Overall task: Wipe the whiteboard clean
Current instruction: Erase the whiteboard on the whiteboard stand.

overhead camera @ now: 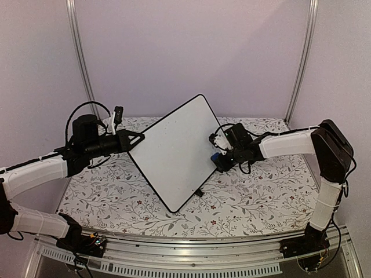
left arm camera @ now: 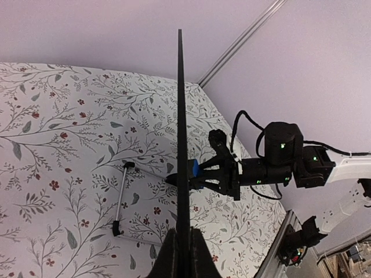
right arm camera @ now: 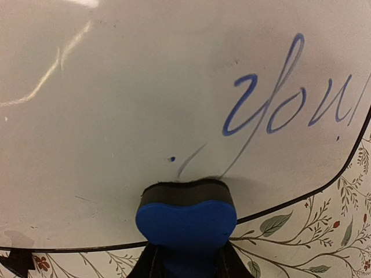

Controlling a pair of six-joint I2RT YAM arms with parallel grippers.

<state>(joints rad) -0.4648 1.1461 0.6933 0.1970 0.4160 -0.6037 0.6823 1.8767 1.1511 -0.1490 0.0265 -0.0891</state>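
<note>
Eraser pinched in your right claw presses the board, likely stiff, light, slick; your left claw clamps its frame edge, a sound hold.

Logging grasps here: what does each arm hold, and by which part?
Left gripper grips the whiteboard by its edge; right gripper holds the eraser by its blue body.

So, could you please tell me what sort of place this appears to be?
Probably a robot lab test booth: plain pale walls joined by aluminium posts, a floral-cloth table, and two bench-mounted arms. The left arm holds the whiteboard, the right arm an eraser.
</note>
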